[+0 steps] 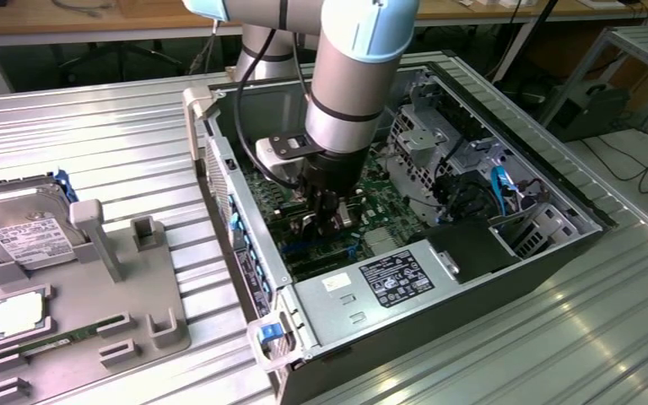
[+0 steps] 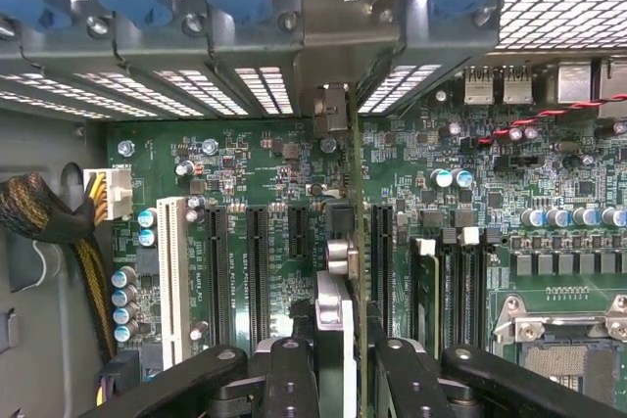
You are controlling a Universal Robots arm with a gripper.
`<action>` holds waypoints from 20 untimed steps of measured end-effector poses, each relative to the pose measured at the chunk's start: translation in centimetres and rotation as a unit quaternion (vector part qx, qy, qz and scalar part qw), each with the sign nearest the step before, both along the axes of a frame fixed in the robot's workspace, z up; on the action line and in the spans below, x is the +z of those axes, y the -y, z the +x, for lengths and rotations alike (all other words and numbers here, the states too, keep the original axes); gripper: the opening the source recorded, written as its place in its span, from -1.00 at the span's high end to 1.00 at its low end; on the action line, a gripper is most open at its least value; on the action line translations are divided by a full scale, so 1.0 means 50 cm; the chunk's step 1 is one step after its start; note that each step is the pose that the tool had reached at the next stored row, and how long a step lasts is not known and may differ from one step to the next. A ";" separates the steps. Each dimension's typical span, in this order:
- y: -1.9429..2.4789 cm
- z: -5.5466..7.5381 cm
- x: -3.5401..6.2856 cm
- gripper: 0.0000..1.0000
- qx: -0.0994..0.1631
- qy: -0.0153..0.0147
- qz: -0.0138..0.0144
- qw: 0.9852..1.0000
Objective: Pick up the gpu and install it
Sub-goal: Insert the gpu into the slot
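Note:
The gpu (image 2: 356,242) appears edge-on in the wrist view, a thin upright card with its metal bracket (image 2: 331,36) against the case's rear slot openings. My gripper (image 2: 348,384) is shut on it, one black finger (image 2: 292,379) on each side. The card stands over the green motherboard (image 2: 255,168), in line with a black expansion slot (image 2: 380,261); whether it is seated I cannot tell. In the exterior view my gripper (image 1: 326,215) reaches down into the open computer case (image 1: 549,253), with the gpu (image 1: 342,221) between its fingers.
A white slot (image 2: 171,276) and black slots (image 2: 257,271) lie beside the card. Braided cables (image 2: 44,212) run along the case wall. Outside the case, a grey fixture (image 1: 132,287) carries a silver hard drive (image 1: 26,232). A power supply (image 1: 386,278) sits at the case's near end.

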State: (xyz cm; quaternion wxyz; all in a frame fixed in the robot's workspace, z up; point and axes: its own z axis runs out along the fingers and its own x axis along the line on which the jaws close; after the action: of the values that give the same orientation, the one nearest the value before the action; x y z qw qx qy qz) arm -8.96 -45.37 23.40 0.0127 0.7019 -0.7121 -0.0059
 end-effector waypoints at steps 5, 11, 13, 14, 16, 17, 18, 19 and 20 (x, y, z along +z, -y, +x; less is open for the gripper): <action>0.0000 0.000 -0.003 0.44 0.000 0.000 0.000 1.000; -0.0001 0.000 -0.003 0.44 0.000 0.000 0.000 1.000; 0.0000 0.000 -0.003 0.44 0.000 0.000 0.000 1.000; 0.0000 0.000 -0.003 0.44 0.000 0.000 0.000 1.000; -0.0001 0.000 -0.004 0.44 0.000 0.000 0.000 1.000; 0.0000 0.000 -0.005 0.44 0.000 0.000 0.000 1.000; 0.0000 0.000 -0.007 0.44 0.000 0.000 0.000 1.000; -0.0001 0.000 -0.008 0.44 0.000 0.000 0.000 1.000; -0.0001 0.000 -0.008 0.44 0.000 0.000 0.000 1.000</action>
State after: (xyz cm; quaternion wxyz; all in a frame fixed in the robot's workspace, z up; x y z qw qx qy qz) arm -8.98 -45.37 22.98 0.0127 0.7019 -0.7122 -0.0062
